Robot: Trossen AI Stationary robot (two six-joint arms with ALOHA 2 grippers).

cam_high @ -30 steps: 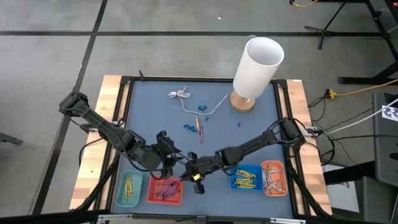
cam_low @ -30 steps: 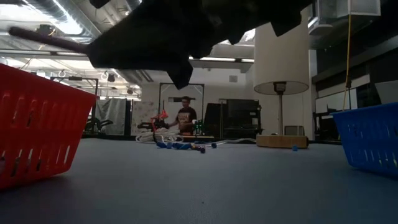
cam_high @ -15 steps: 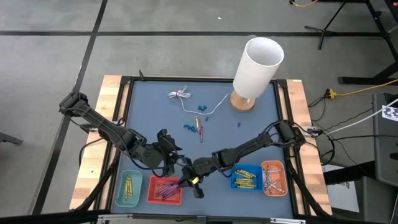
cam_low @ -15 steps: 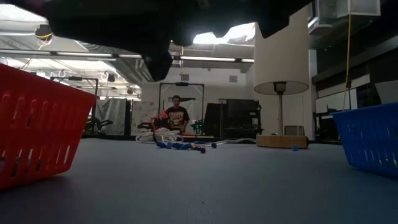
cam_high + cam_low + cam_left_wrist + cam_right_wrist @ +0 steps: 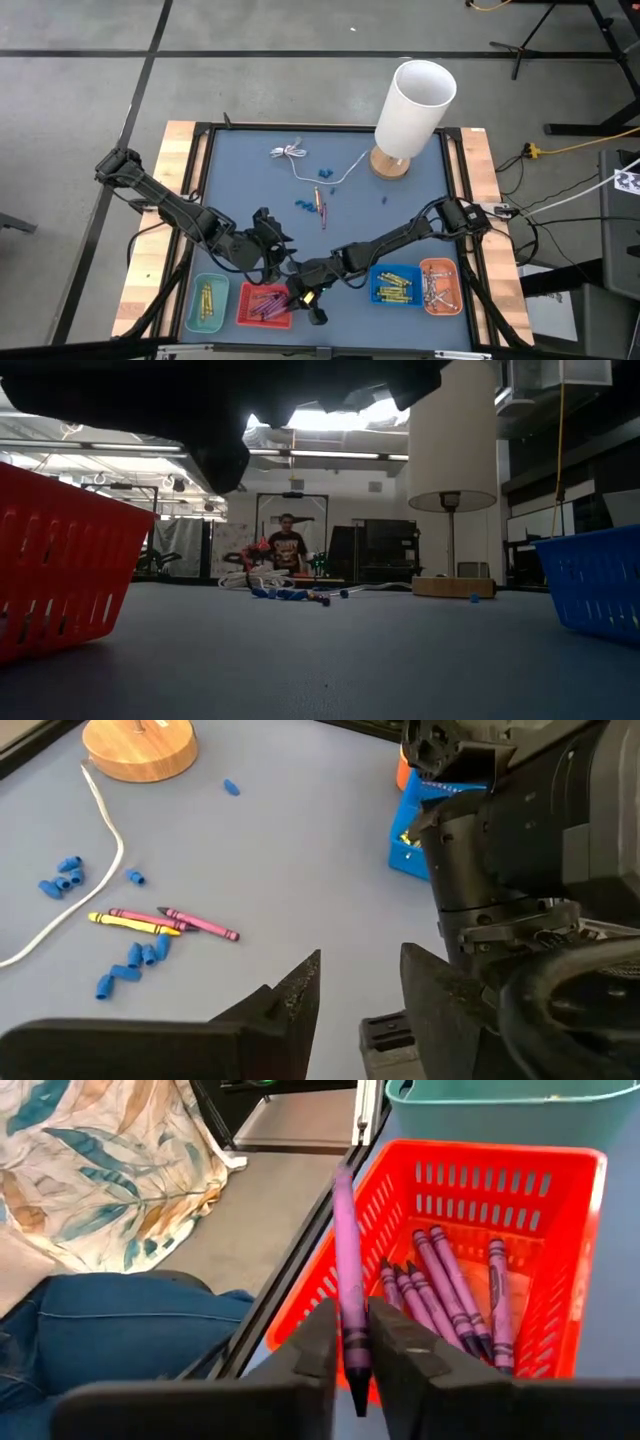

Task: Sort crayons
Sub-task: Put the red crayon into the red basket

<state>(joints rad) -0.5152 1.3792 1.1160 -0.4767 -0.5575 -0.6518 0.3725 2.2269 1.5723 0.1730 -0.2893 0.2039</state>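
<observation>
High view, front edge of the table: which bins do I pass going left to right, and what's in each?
Teal bin with yellow crayons → red bin with purple crayons → blue bin with yellow crayons → orange bin with pale crayons.

My right gripper is dark, pinching a purple crayon above the red basket of purple crayons. A teal basket holds yellow crayons; blue basket and orange basket follow. The counter is grey-blue. A leaf-patterned cloth lies beyond.
</observation>
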